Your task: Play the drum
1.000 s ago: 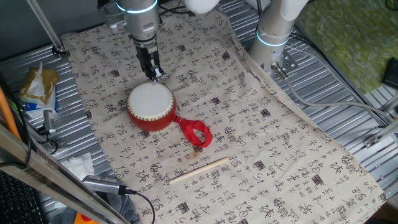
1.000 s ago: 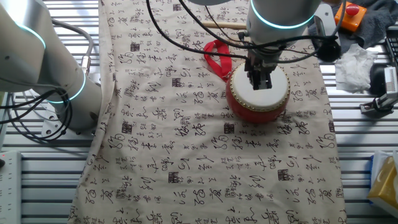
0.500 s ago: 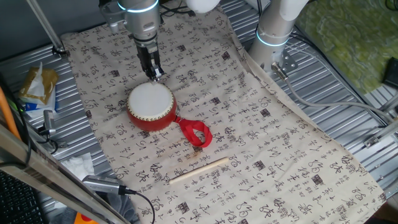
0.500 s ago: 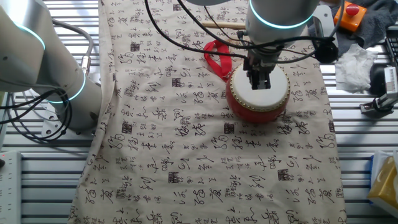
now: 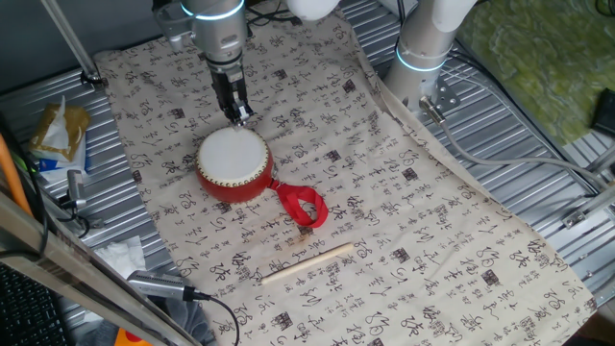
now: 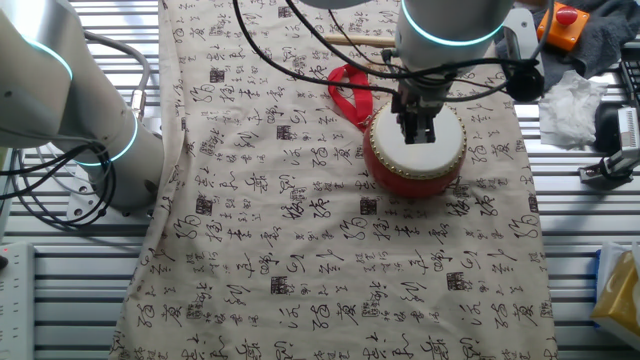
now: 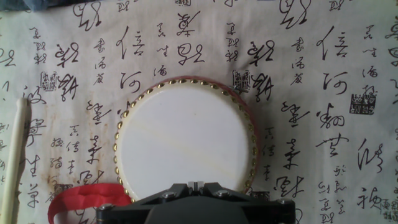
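Nothing has moved over the last second: in both fixed views the arm, the drum and the stick sit exactly where they were in the earlier pictures.

The drum [image 5: 233, 163] stands upright on the printed cloth [image 5: 384, 192] that covers the counter [image 5: 538, 144], its white head facing up and ringed with small studs. The end effector [image 5: 236, 112] hangs over the drum's far edge as seen from one fixed view; from the other fixed view its fingers [image 6: 417, 128] lie in front of the drumhead [image 6: 440, 130]. The fingers look drawn together, with no gap visible between them and nothing held. Whether the tips touch the drumhead cannot be told.

A red ribbon loop [image 5: 303, 206] trails from the drum's side and lies flat on the cloth just beside the drum. Past the ribbon from the drum lies a thin pale stick [image 5: 306, 262], apart from both. In the hand view the drumhead [image 7: 185, 140] fills the middle, with the stick [image 7: 15, 155] at the left edge.
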Controlling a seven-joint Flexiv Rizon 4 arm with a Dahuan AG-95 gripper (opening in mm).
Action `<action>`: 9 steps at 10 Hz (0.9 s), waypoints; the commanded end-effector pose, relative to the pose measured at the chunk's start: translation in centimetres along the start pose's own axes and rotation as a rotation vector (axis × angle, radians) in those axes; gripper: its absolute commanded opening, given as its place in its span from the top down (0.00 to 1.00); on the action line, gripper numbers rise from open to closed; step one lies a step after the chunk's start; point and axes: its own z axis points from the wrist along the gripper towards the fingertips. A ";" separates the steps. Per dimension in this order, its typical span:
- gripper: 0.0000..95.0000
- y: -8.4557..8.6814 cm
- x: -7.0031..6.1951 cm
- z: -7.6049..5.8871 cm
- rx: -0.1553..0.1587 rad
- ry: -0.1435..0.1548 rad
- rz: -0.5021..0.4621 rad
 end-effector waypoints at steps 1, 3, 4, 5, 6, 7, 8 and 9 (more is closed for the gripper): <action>1.00 0.8 -0.3 0.4 0.003 -0.004 0.028; 1.00 2.5 -0.9 1.1 0.003 -0.010 0.060; 1.00 2.5 -1.0 1.1 0.003 -0.011 0.054; 1.00 2.5 -1.0 1.1 0.000 -0.015 0.049; 1.00 2.5 -1.0 1.1 -0.004 -0.019 0.050; 1.00 2.5 -1.0 1.1 -0.001 -0.018 0.040; 1.00 2.5 -1.0 1.0 0.002 -0.017 0.035; 1.00 2.5 -1.0 0.9 0.008 -0.016 0.030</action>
